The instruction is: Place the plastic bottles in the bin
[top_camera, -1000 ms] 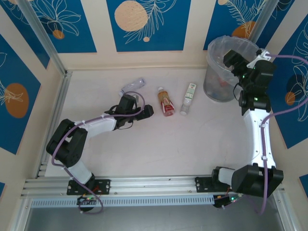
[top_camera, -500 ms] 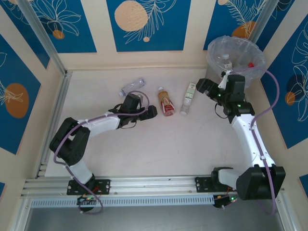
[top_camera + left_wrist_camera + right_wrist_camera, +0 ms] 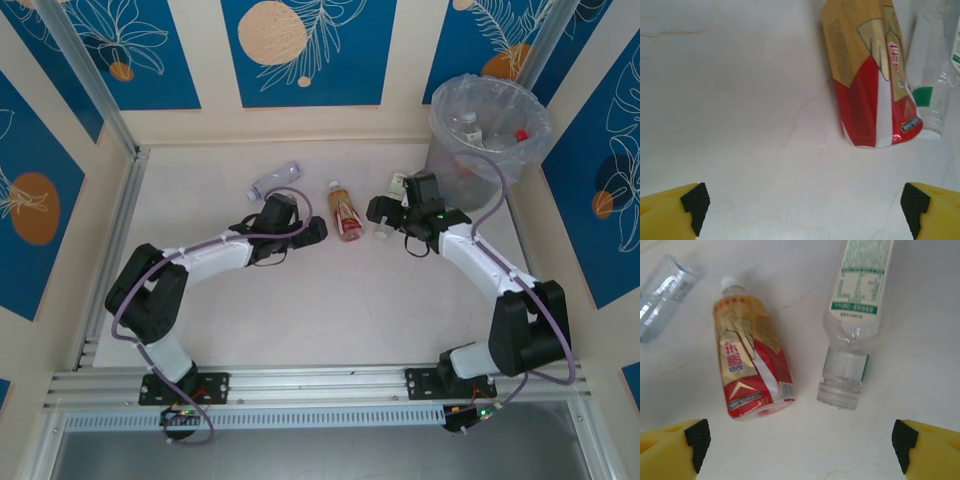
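Left hand (image 3: 805, 205): was wide open, empty, before red-gold bottle (image 3: 875, 85).
Right hand (image 3: 800, 440): was wide open, empty, near green-white bottle (image 3: 860, 290).
Clear bottle (image 3: 274, 179): lay on desk (image 3: 300, 310).
Bin (image 3: 440, 150): stood far right, held capped bottles (image 3: 468, 128).

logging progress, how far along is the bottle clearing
Done: a white-capped bottle and a red-capped bottle lie inside the tall grey bag-lined bin. In hand: nothing; left gripper and right gripper both open. Left, on the table: the red-gold labelled bottle, the green-white labelled bottle, the plain clear bottle.
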